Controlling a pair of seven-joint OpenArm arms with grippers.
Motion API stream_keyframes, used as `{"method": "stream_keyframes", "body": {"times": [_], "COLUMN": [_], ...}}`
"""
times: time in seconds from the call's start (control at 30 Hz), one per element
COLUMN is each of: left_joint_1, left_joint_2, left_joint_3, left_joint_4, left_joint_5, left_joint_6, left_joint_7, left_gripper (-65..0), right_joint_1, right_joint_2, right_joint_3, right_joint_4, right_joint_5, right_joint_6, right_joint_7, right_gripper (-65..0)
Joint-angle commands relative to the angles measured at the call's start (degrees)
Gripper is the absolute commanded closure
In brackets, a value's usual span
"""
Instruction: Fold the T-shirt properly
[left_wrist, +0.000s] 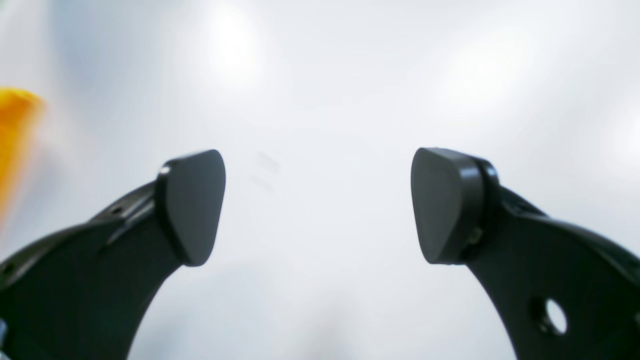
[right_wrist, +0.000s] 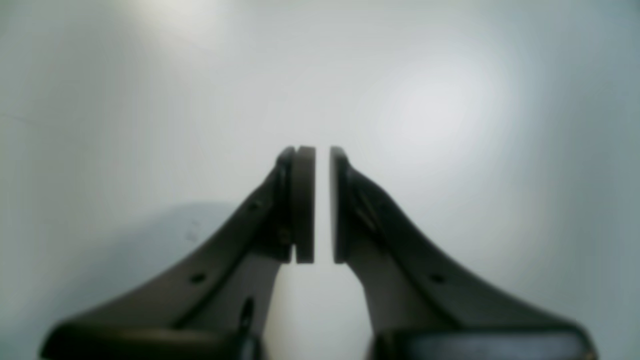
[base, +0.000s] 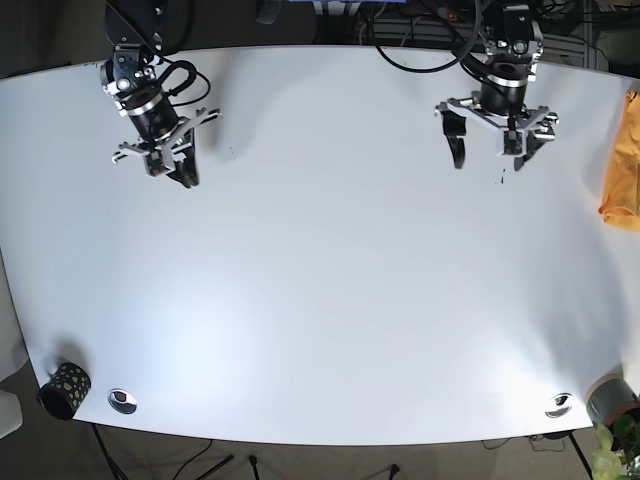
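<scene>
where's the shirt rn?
The orange T-shirt lies bunched at the base view's right edge of the white table, just beyond the open left gripper; its blurred edge shows in the left wrist view.

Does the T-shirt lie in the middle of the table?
No, the orange T-shirt lies at the right edge of the white table in the base view.

White table (base: 330, 300), spotted cup (base: 65, 389)

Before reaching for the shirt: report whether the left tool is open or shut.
Open: the left tool shows a wide gap between its pads, holding nothing.
</scene>
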Motion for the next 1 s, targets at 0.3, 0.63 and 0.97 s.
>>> {"method": "stream_keyframes", "body": {"times": [0.3, 0.63, 0.97], "left_joint_1": [15.8, 25.1, 34.3], "left_joint_2": [4.4, 5.0, 6.6], "left_joint_3": [1.3, 1.2, 0.9], "left_joint_4": [6.7, 6.4, 5.4], "left_joint_5": [-0.4, -0.6, -2.8], "left_joint_6": [0.1, 0.1, 0.1], "left_joint_7": [-1.8, -1.8, -1.7], "left_gripper": [-54.0, -54.6, -54.6], "right_joint_1": [-14.5, -30.1, -42.8], "right_joint_2": [0.7, 1.0, 0.9], "right_joint_3": [5.4, 7.1, 6.7], "right_joint_4": [4.8, 10.2, 10.4], "right_joint_5": [8.1, 13.2, 16.5], "right_joint_6": [0.67, 0.85, 4.19], "right_joint_7": [1.7, 1.7, 1.7], "right_gripper": [-4.3, -4.3, -4.3]}}
